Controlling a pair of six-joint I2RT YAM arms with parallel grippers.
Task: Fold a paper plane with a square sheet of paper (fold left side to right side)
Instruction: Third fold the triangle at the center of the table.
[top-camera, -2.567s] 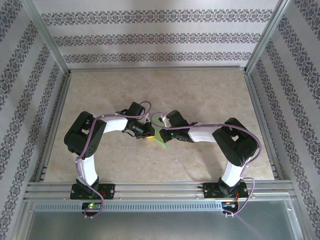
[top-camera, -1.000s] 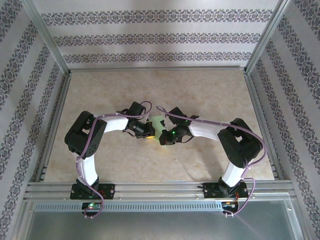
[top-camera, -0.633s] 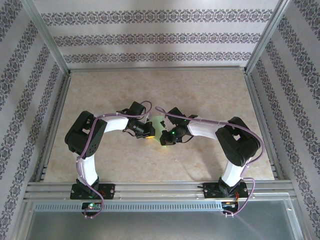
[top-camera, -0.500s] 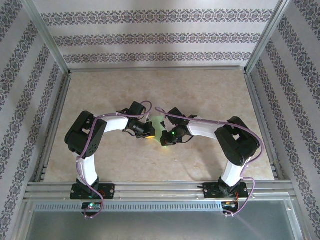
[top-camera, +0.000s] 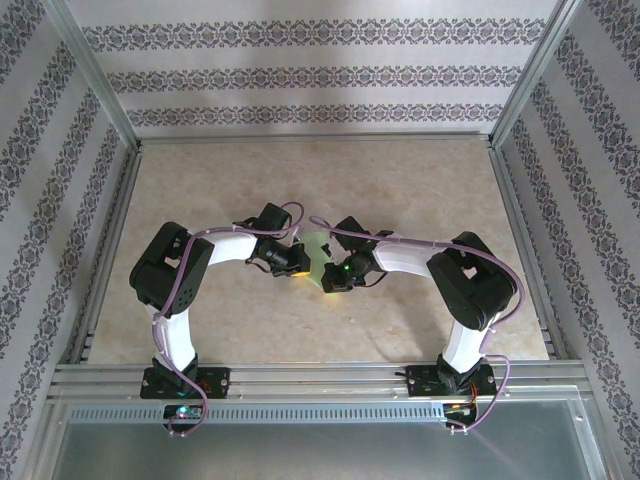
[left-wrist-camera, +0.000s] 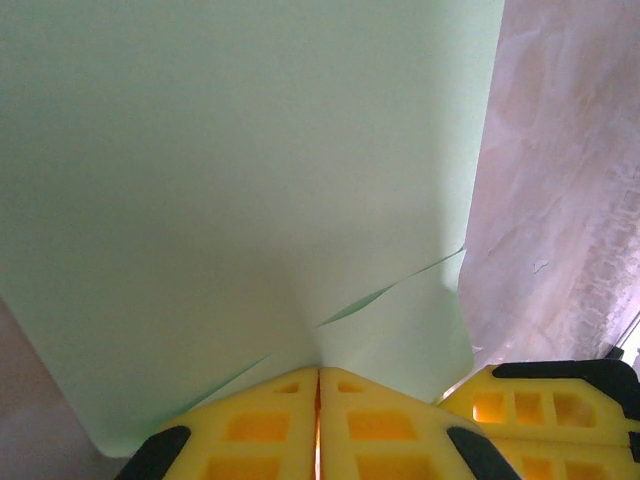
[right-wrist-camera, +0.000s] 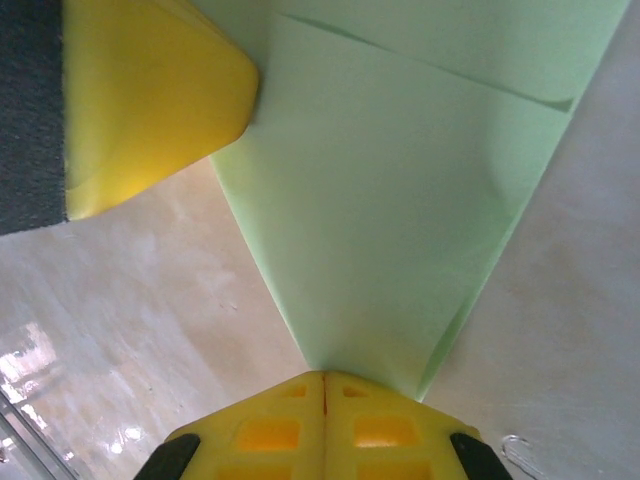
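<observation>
While both arms bend inward from their bases at the near edge, their wrists meet over the middle of the beige marbled worktop (top-camera: 420, 190). The left arm (top-camera: 178, 310) rises from its base with its elbow pushed out to the left and its forearm running right toward the centre. The right arm (top-camera: 465, 310) mirrors it, elbow out to the right and forearm running left. Between them sits the light green sheet of paper (top-camera: 315, 245), partly folded. From above it shows as a small pale patch between the two wrists, and whether it rests on the worktop cannot be told. The left gripper (left-wrist-camera: 318, 372) has its yellow fingers pressed together on one edge of the sheet (left-wrist-camera: 250, 180). From there the sheet spreads upward across most of the left wrist view, with a slanting fold edge just beyond the grip. The right gripper (right-wrist-camera: 323, 375) is likewise clamped shut, on a narrow pointed corner of the sheet (right-wrist-camera: 390, 230), which widens away from the fingers and shows a layered fold line near the top. In the right wrist view, a yellow finger of the left gripper touches the sheet's side edge at upper left.
</observation>
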